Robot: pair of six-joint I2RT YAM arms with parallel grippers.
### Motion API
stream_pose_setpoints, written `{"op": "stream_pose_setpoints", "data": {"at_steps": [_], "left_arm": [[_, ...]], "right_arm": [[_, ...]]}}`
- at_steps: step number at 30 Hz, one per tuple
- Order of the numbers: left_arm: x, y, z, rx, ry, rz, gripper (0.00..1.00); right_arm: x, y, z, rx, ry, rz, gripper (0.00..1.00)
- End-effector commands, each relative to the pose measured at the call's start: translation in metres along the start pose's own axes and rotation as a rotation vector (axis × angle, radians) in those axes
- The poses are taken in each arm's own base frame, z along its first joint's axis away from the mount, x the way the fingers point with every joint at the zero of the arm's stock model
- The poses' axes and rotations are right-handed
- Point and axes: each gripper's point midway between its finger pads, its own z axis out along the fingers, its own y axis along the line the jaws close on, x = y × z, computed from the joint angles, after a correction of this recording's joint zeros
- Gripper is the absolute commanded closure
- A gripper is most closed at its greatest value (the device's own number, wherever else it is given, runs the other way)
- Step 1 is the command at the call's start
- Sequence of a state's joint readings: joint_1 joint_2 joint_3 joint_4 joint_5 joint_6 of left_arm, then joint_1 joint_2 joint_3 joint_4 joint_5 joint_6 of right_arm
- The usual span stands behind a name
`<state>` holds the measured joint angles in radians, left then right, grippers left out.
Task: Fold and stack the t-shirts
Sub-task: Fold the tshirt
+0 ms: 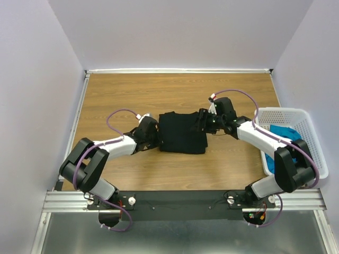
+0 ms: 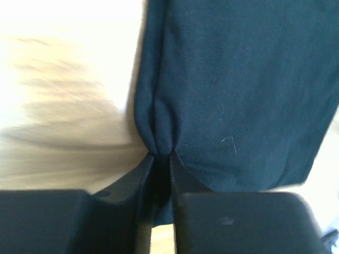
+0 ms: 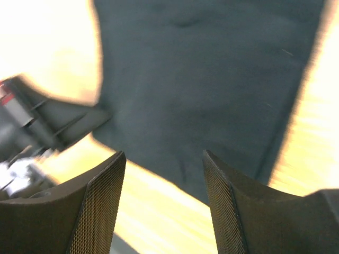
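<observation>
The black t-shirt (image 1: 182, 133) lies folded into a rough square in the middle of the wooden table. My left gripper (image 1: 154, 135) is at its left edge, shut on a pinch of the black cloth (image 2: 161, 140). My right gripper (image 1: 203, 120) is open and empty at the shirt's upper right corner, just above the cloth (image 3: 212, 79). The teal-blue t-shirt (image 1: 282, 138) lies bunched in the white basket on the right.
The white lattice basket (image 1: 312, 143) stands at the table's right edge beside the right arm. Bare wooden tabletop (image 1: 132, 95) surrounds the folded shirt. The left gripper also shows at the left of the right wrist view (image 3: 47, 119).
</observation>
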<state>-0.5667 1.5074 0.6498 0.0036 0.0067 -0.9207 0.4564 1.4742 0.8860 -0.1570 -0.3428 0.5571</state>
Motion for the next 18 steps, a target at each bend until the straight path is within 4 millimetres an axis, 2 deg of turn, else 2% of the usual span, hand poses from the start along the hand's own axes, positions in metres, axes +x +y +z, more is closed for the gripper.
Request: {"op": "stream_pose_setpoints", "data": {"at_steps": [1, 5, 7, 8, 12, 16, 18], "left_arm": [[0.025, -0.011, 0.001, 0.022, 0.074, -0.008, 0.74], [0.025, -0.006, -0.006, 0.009, 0.058, -0.026, 0.61], [0.025, -0.002, -0.011, -0.001, 0.047, -0.029, 0.49], [0.016, -0.002, -0.015, -0.006, 0.005, -0.024, 0.38], [0.004, 0.001, -0.029, -0.029, -0.055, -0.01, 0.16], [-0.009, 0.011, -0.047, -0.082, -0.113, 0.016, 0.13], [-0.022, 0.014, -0.06, -0.103, -0.169, 0.021, 0.13]], "right_arm": [[0.024, -0.059, -0.01, 0.317, 0.048, 0.059, 0.32], [0.03, -0.072, -0.011, 0.401, 0.045, 0.086, 0.32], [0.032, -0.079, -0.01, 0.436, 0.044, 0.098, 0.32], [0.03, -0.085, -0.01, 0.47, 0.029, 0.092, 0.32], [0.03, -0.093, -0.004, 0.506, 0.045, 0.076, 0.31], [0.036, -0.094, 0.009, 0.514, 0.086, 0.07, 0.3], [0.04, -0.092, 0.015, 0.523, 0.099, 0.055, 0.3]]}}
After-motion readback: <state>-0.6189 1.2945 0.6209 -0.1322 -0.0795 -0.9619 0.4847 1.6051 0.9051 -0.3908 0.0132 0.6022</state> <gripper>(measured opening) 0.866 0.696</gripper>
